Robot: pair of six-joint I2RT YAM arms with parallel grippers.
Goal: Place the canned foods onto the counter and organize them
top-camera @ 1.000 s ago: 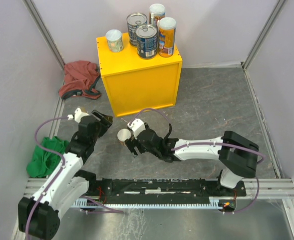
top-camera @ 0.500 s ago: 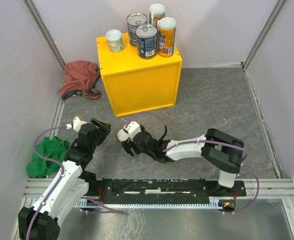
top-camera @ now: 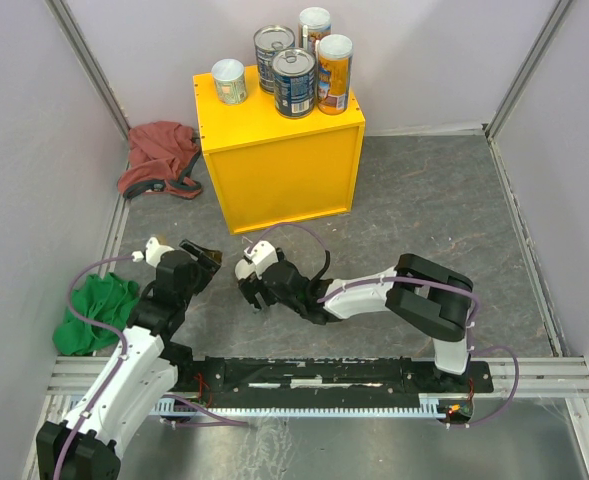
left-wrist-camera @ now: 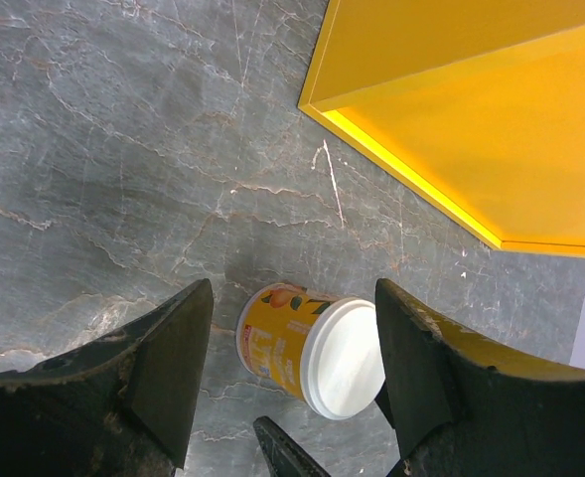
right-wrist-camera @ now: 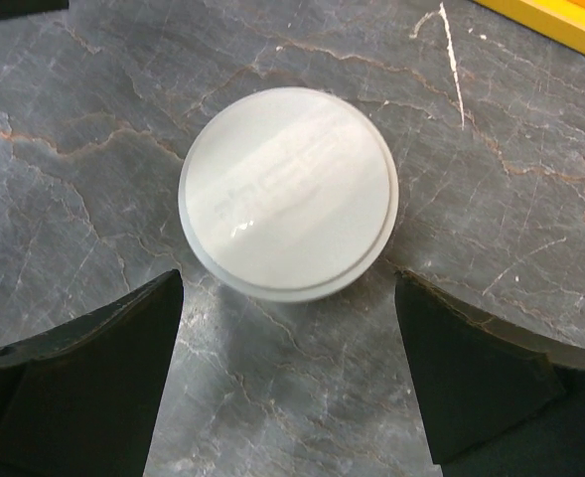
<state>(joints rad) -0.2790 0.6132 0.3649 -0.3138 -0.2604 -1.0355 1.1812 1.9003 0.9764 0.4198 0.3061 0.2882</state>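
Note:
The yellow counter (top-camera: 279, 165) stands at the back and carries five cans: a short white-lidded one (top-camera: 229, 80), two silver-topped blue tins (top-camera: 273, 52) (top-camera: 294, 82) and two orange cans (top-camera: 314, 27) (top-camera: 334, 72). The sixth, a short orange-labelled white-lidded can (top-camera: 246, 268), stands on the floor in front of the counter. My right gripper (top-camera: 259, 290) is open just in front of it; the right wrist view shows the lid (right-wrist-camera: 288, 194) just ahead of the open gripper (right-wrist-camera: 290, 308). My left gripper (top-camera: 202, 255) is open and empty to its left, and the left wrist view has the can (left-wrist-camera: 287, 343) beyond the gripper (left-wrist-camera: 292, 298).
A red cloth (top-camera: 159, 155) lies at the left wall beside the counter. A green cloth (top-camera: 94, 310) lies at the left near my left arm. Pale walls close in the sides and back. The arms' rail (top-camera: 314, 375) runs along the near edge.
My right arm has folded in and its gripper has shifted slightly left and forward by the floor can. My left gripper has drawn back a little. The can has not moved.

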